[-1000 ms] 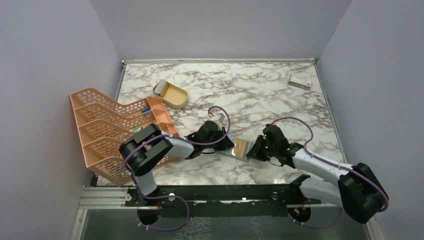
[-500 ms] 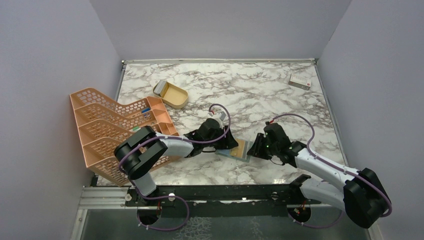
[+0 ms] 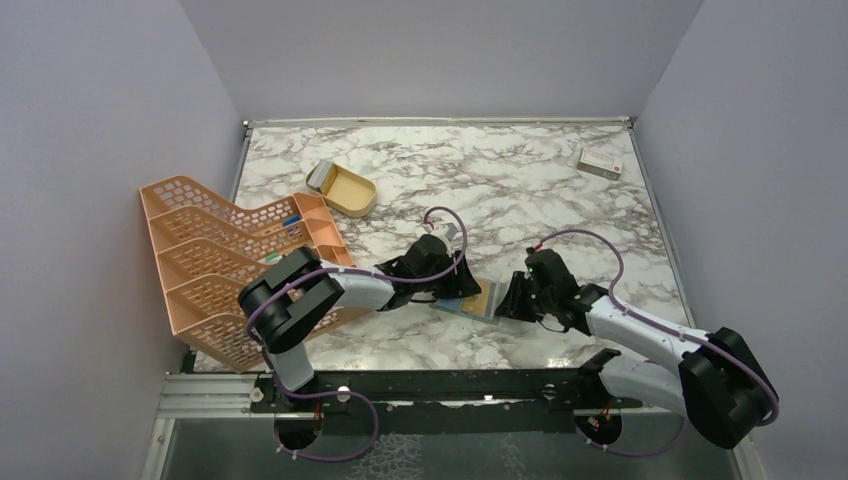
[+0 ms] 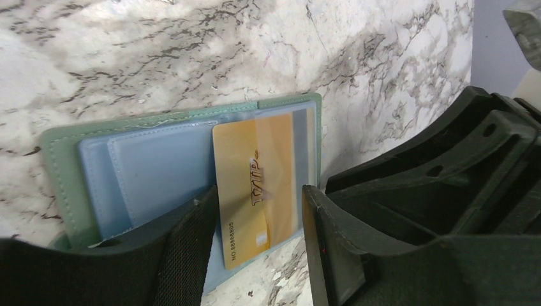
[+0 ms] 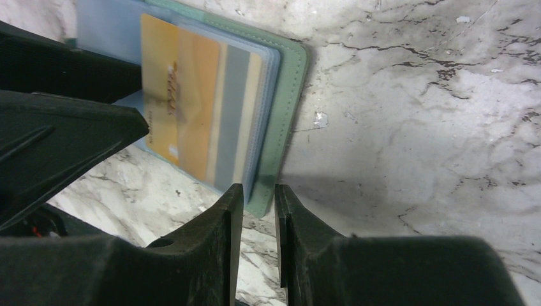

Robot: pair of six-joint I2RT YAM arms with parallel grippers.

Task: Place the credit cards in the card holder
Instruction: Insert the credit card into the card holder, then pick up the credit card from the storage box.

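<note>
The card holder (image 3: 487, 301) lies open on the marble between both arms, grey-green rim (image 4: 54, 166) outside, pale blue pockets inside. One tan-orange credit card (image 4: 258, 185) lies on its right half, its far end under a clear sleeve (image 5: 239, 108). My left gripper (image 3: 462, 288) is open, its fingers (image 4: 191, 242) on either side of the card's near end without touching it. My right gripper (image 3: 508, 300) stands at the card holder's green corner (image 5: 287, 108). Its jaws are a narrow slit apart, with that corner and marble showing between them.
An orange mesh rack (image 3: 230, 260) stands at the left, beside the left arm. An open gold oval tin (image 3: 345, 190) lies behind it. A white box with a red mark (image 3: 600, 162) sits at the far right corner. Grey walls enclose the table.
My left gripper has gone from shut to open and let go of the credit card, which now rests in the card holder. The right gripper shifted only slightly.
</note>
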